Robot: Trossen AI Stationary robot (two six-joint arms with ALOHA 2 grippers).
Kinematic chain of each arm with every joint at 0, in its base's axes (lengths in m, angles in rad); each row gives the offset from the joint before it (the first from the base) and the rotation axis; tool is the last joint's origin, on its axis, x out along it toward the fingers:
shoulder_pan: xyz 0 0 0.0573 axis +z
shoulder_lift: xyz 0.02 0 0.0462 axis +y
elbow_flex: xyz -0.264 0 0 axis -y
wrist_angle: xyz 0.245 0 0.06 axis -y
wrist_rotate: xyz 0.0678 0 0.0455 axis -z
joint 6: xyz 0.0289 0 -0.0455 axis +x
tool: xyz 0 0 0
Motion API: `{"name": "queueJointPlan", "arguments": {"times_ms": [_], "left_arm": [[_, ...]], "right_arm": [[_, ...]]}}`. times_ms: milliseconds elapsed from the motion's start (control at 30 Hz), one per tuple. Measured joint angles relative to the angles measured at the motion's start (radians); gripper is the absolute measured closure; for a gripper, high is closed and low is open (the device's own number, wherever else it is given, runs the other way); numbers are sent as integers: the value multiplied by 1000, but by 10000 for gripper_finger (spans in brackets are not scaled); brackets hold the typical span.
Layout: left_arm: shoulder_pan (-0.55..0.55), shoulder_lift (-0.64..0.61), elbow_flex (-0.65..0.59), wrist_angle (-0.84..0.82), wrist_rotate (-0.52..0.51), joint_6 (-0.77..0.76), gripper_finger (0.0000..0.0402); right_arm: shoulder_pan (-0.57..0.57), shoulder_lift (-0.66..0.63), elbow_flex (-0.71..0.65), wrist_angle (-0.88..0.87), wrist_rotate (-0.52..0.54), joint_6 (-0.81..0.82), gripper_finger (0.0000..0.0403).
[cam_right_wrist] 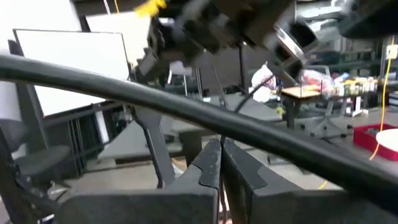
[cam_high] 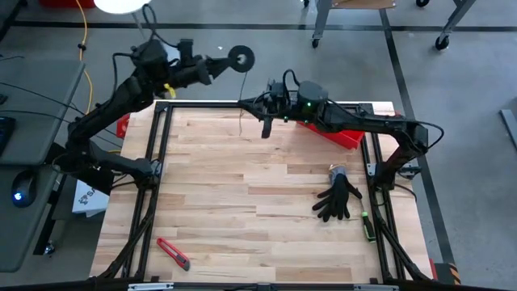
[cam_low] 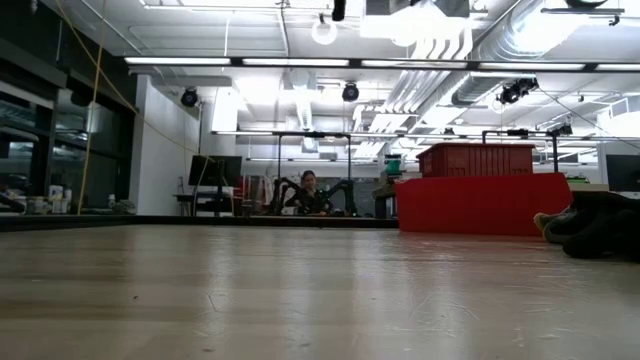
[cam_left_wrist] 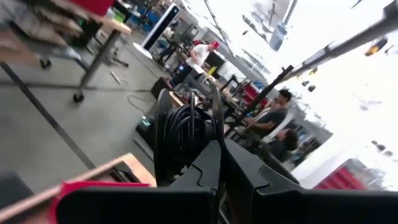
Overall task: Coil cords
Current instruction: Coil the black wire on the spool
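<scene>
A small round black spool [cam_high: 241,56], wound with dark cord [cam_left_wrist: 186,134], hangs in the air beyond the table's far edge with my left gripper [cam_high: 224,62] shut on it. A thin cord [cam_high: 241,93] runs from the spool down toward the table's far edge. It also shows as a fine line [cam_right_wrist: 252,96] in the right wrist view. My right gripper [cam_high: 266,129] is shut just right of that cord, above the far edge of the wooden table [cam_high: 242,210]. My left gripper pinches the spool between its two fingers at one flange's rim [cam_left_wrist: 214,140]. The fingers come level from the table's left side, and the spool is lifted clear, seen face-on from above. My right gripper: I cannot tell whether the thin cord lies between its shut fingers [cam_right_wrist: 211,158].
A red bin [cam_high: 339,133] stands at the far right, under my right arm. A black glove [cam_high: 338,200] lies at the right, with a green tool [cam_high: 367,226] beside it. A red box cutter [cam_high: 173,253] lies near the front left. Black frame rails [cam_high: 153,186] border the table.
</scene>
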State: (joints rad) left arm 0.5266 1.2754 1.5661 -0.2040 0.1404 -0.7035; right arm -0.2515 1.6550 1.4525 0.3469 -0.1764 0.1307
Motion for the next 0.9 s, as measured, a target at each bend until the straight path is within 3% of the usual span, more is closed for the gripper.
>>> {"name": "queueJointPlan", "arguments": {"times_ms": [233,500,700,900], "left_arm": [[-6,72,0,70,99,-360,398],[-68,97,0,97,169,-739,400],[-135,94,0,182,172,-840,401],[-196,65,8,79,166,-846,401]], "right_arm": [[39,0,0,35,115,-8,402],[36,2,0,82,125,-35,403],[36,24,0,130,182,-42,403],[37,37,0,193,177,-54,403]]}}
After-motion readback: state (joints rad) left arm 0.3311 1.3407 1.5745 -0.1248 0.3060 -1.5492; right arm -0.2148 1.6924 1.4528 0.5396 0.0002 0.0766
